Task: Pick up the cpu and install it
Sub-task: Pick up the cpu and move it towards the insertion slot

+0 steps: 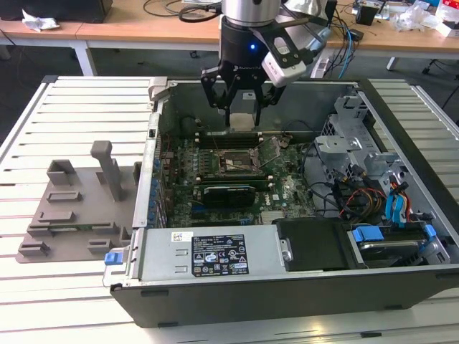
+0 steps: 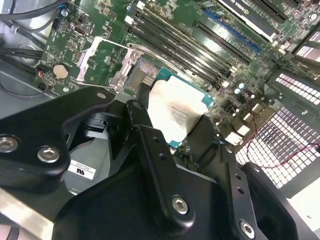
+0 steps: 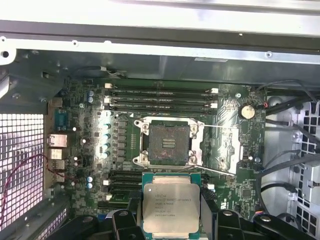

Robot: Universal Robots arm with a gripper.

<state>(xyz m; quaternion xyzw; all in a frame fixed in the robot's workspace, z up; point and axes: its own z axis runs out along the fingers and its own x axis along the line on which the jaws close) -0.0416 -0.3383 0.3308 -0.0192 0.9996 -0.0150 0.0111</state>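
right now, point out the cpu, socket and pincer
cpu point(image 3: 171, 207): first wrist view, middle of its silvery top
socket point(image 3: 167, 142): first wrist view, middle of its contact field
pincer point(image 1: 244, 109): exterior view, midway between its fingertips

You had the open case on the slatted surface, a gray tray just beside it at the exterior view's left.

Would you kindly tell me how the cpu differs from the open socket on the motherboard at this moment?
The cpu is held between the fingers above the motherboard; the socket sits fixed on it. The cpu shows a pale silvery top, while the socket is a dark recess with its metal frame open. Both are roughly square.
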